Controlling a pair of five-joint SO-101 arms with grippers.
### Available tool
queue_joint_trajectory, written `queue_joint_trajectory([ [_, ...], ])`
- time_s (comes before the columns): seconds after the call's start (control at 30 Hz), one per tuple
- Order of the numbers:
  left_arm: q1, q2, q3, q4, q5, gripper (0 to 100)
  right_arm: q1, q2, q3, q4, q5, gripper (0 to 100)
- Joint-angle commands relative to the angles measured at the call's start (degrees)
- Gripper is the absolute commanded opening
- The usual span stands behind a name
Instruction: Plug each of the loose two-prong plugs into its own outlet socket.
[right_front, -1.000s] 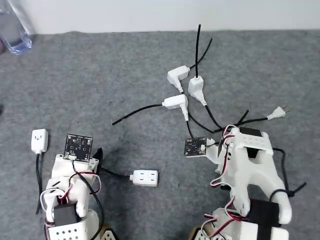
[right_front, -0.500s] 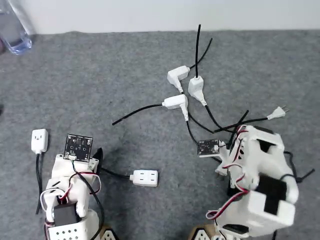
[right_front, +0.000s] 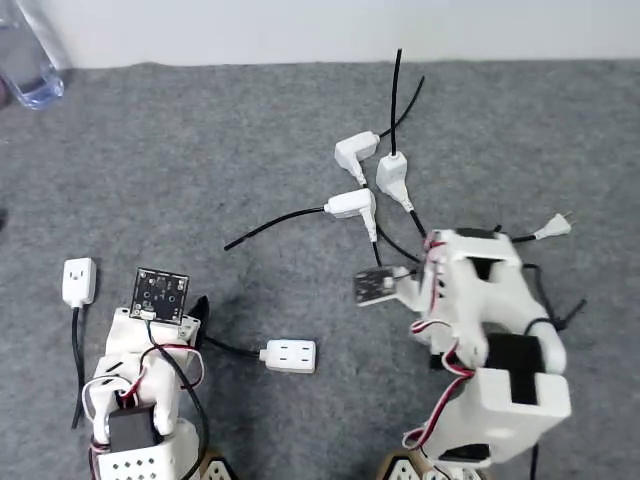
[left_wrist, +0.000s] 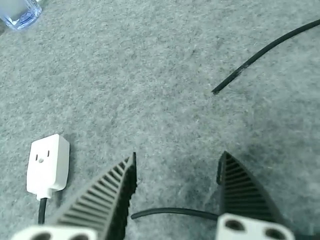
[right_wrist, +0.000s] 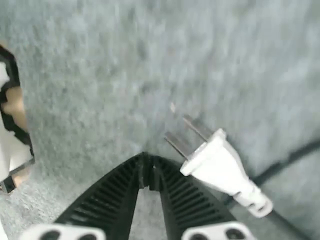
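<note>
Nearest, left fingers (left_wrist: 116, 192) spread wide on nothing, a thin cord (left_wrist: 175, 214) lying across beneath the gap, a single socket (left_wrist: 47, 162) just beside and a triple socket (right_front: 290, 355) off toward the middle. Right fingers (right_wrist: 125, 192) pinched shut and empty, tips just beside a two-prong plug (right_wrist: 216, 161) lying flat toward the right side of the table (right_front: 200, 150). Farther out, three plugs (right_front: 392, 175) bunched mid-table, black cords splaying around them, with bare grey surface wide open on the left up to a bottle (right_front: 25, 60) at the far corner.
</note>
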Motion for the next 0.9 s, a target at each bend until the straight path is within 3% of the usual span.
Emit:
queue_joint_trajectory([
  [0.0,0.5,-0.6,-0.1,-0.5,-0.5,25,-4.9,-0.1,-2.5,0.3,-3.3,0.8],
  [0.27,0.5,-0.6,-0.1,-0.5,-0.5,25,-9.1,-0.1,-4.4,1.5,-7.5,0.8],
  [0.67,0.5,-0.6,-0.1,-0.5,-0.5,25,-15.3,0.0,-10.3,11.7,-8.8,0.8],
  [0.87,0.4,-0.6,-0.1,-0.5,-0.5,25,-11.7,0.3,-10.2,13.8,-8.7,0.8],
])
